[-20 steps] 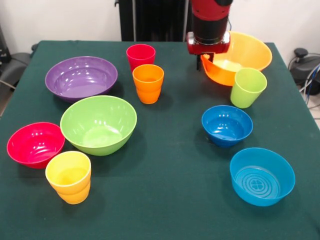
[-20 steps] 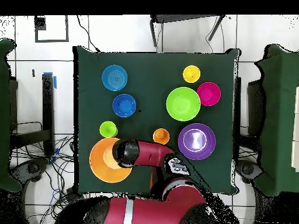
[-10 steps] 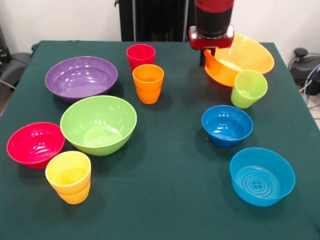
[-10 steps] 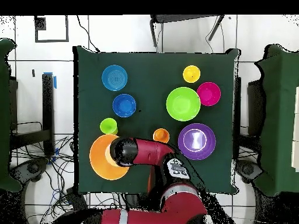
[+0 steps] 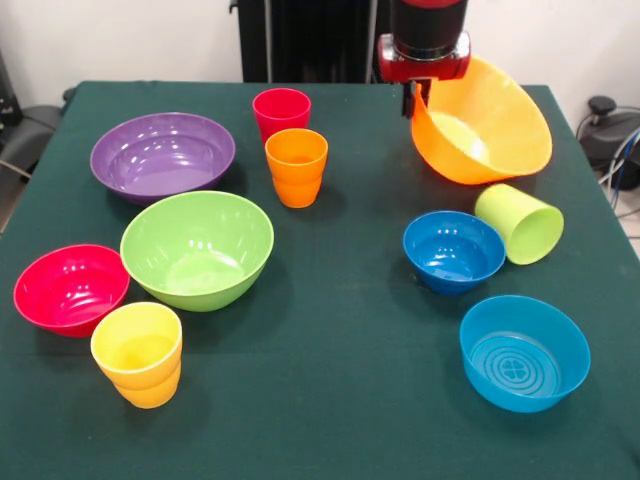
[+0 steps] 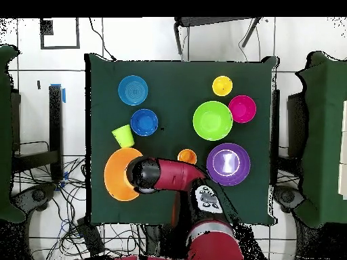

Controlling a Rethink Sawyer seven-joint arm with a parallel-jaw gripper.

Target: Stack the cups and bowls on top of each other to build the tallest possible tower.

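Front view showed the gripper [image 5: 417, 97] apparently holding the tilted orange bowl [image 5: 485, 125] by its rim above the counter [image 5: 340, 330]; lift slowly, clear of the toppled green cup [image 5: 520, 222].

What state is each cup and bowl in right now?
Orange bowl: tilted, lifted by its rim at the gripper.
Green cup: on its side.
Red cup, orange cup, yellow cup: upright.
Other five bowls: upright, unstacked.
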